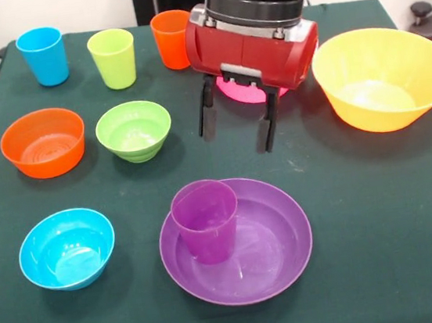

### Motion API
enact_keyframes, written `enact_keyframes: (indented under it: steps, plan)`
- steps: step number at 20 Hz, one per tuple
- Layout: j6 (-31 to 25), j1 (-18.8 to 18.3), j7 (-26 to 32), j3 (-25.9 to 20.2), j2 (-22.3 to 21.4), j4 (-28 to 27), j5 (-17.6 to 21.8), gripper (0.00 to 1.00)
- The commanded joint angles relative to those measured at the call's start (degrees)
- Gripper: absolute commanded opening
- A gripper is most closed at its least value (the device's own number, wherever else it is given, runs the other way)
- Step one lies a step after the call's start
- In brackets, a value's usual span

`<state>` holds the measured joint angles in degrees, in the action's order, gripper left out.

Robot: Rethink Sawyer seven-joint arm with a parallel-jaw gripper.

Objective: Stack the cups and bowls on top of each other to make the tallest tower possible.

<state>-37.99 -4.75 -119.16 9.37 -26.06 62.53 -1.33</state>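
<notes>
Purple smooth plastic cup [206, 221]: upright inside wide shallow purple plastic bowl [279, 260], front of green counter [380, 212]. Likely light, stiff, slick; thin rim best pinched across wall. Hand [237, 118] open, empty, hovering over pink bowl [240, 91]. Nothing stacked otherwise.

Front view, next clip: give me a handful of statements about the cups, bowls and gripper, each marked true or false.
1. The purple cup stands upright inside the wide purple bowl. True.
2. The gripper is shut on the green bowl. False: it is open and holds nothing, apart from that bowl.
3. The blue cup, lime green cup and orange cup stand in a row at the table's far side. True.
4. The small bowls are nested in one stack. False: the orange bowl, green bowl and blue bowl sit apart.
5. The yellow bowl holds a cup. False: nothing is in it.
</notes>
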Motion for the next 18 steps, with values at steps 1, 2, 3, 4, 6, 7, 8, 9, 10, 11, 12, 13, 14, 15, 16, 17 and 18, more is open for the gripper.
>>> enact_keyframes:
  steps: [1,2,3,4,6,7,8,9,10,11,12,13,14,15,16,17,18]
  plan:
    - [-1.86,-1.65,8.66,-6.03,-0.5,10.87,5.57,1.0]
    - [-1.48,-1.76,8.75,-6.04,-0.6,11.37,5.77,1.0]
    - [-1.06,-1.88,8.78,-6.03,-0.71,11.91,5.94,1.0]
    - [-0.49,-2.0,8.74,-6.06,-0.79,12.47,6.11,1.0]
    - [0.64,-2.3,8.78,-6.11,-0.94,13.51,6.52,1.0]
    - [1.14,-2.49,8.8,-6.18,-1.02,14.06,6.68,1.0]
    - [1.53,-2.66,8.82,-6.24,-1.06,14.52,6.82,1.0]
    - [2.05,-2.85,8.85,-6.33,-1.17,15.07,7.06,1.0]
    - [2.43,-3.03,8.86,-6.46,-1.27,15.54,7.3,1.0]
    - [2.87,-3.21,8.71,-6.55,-1.42,16.14,7.55,1.0]
    - [3.25,-3.34,8.67,-6.6,-1.6,16.61,7.91,1.0]
    - [3.51,-3.52,8.65,-6.72,-1.78,17.05,8.25,1.0]
    - [3.82,-3.74,8.64,-6.86,-1.96,17.46,8.6,1.0]
    - [4.26,-3.97,8.68,-7.01,-2.1,17.89,8.94,1.0]
    - [4.66,-4.19,8.68,-7.16,-2.2,18.2,9.36,1.0]
    - [4.95,-4.5,8.7,-7.4,-2.29,18.49,9.77,1.0]
    - [5.18,-4.77,8.8,-7.62,-2.33,18.64,10.15,1.0]
